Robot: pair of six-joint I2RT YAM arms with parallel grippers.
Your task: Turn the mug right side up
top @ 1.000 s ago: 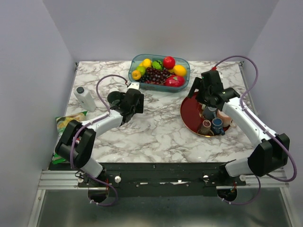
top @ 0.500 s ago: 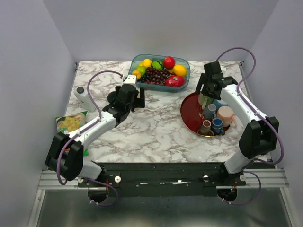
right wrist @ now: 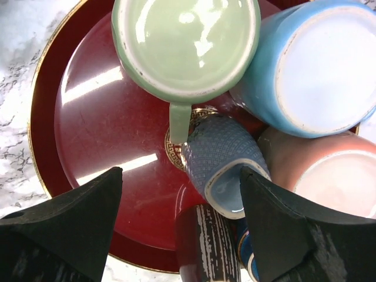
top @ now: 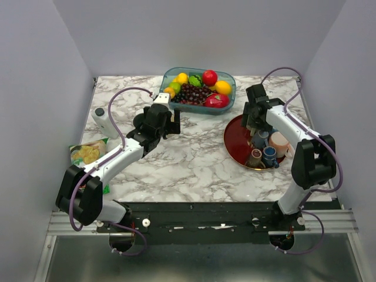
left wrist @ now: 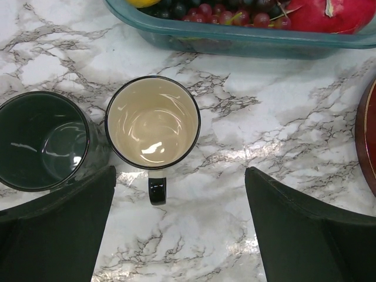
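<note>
A red tray (right wrist: 100, 135) holds several mugs. A pale green mug (right wrist: 185, 44), a light blue mug (right wrist: 317, 70) and a pink mug (right wrist: 329, 176) stand bottom up. A blue patterned mug (right wrist: 226, 161) stands bottom up, and a dark red striped mug (right wrist: 208, 247) sits near it. My right gripper (right wrist: 179, 194) is open and empty, hovering over these mugs above the tray's back part (top: 256, 120). My left gripper (left wrist: 179, 182) is open and empty, above an upright cream-lined mug (left wrist: 153, 122) with a black handle and an upright dark green mug (left wrist: 41, 140).
A teal container of fruit (top: 198, 86) stands at the back centre, close behind the left gripper (top: 160, 120). A white bottle (top: 106, 121) and a snack bag (top: 87, 153) lie at the far left. The red tray (top: 234, 144) sits right of centre.
The left arm rose, then held still. The right arm swung its elbow to the left and kept its gripper over the tray's back part.
</note>
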